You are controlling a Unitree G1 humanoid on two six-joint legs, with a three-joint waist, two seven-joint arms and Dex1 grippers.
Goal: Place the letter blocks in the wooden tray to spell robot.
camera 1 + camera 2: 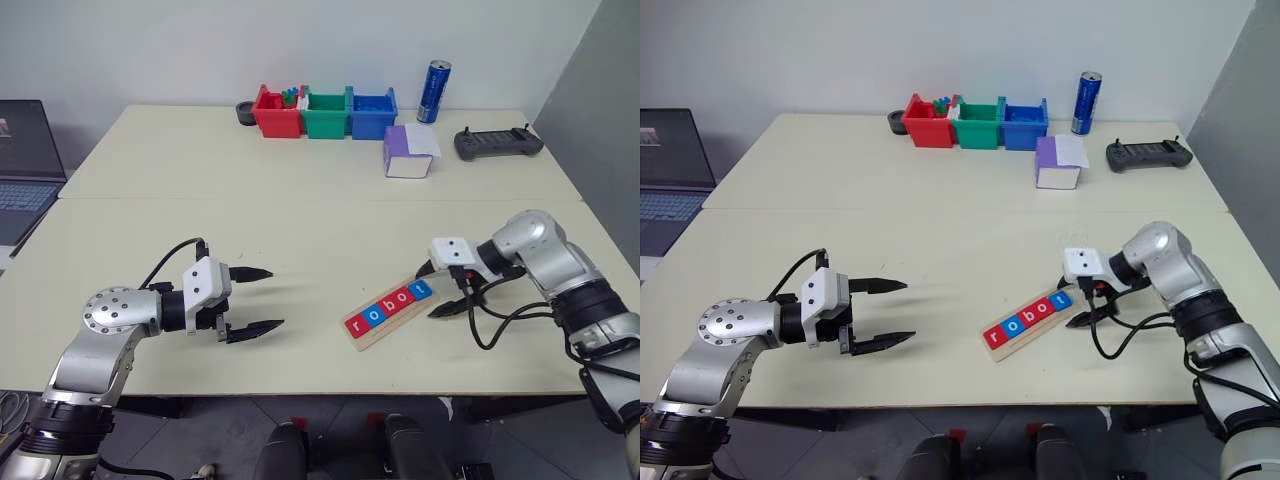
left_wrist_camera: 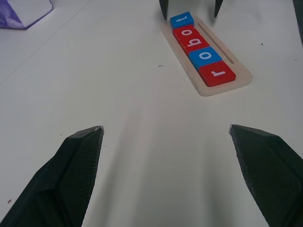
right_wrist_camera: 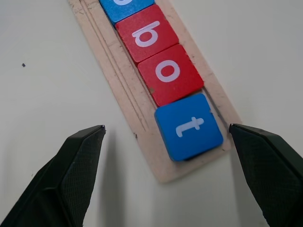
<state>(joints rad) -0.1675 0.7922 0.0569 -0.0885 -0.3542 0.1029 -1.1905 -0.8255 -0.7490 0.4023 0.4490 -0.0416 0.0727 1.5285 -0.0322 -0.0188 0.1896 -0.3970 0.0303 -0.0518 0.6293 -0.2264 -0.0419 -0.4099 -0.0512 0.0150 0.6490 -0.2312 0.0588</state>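
1. Head camera: I see the wooden tray lying at an angle on the table, ahead of the robot and a little to its right. All five letter blocks sit in it in a row, reading r-o-b-o-t, coloured red, blue, red, red, blue.
2. Same view: the right gripper hangs at the tray's "t" end with its fingers spread apart, holding nothing. The left gripper hovers well apart from the tray to the left, fingers also spread and empty.
3. At the table's far edge I note a red bin, green bin, blue bin, a blue can, a white-and-purple box and a black controller.
4. Left wrist view: its fingers stand wide, the filled tray ahead on bare table.
5. Right wrist view: its fingers flank the blue "t" block without touching it; the block sits slightly skewed at the tray's end.
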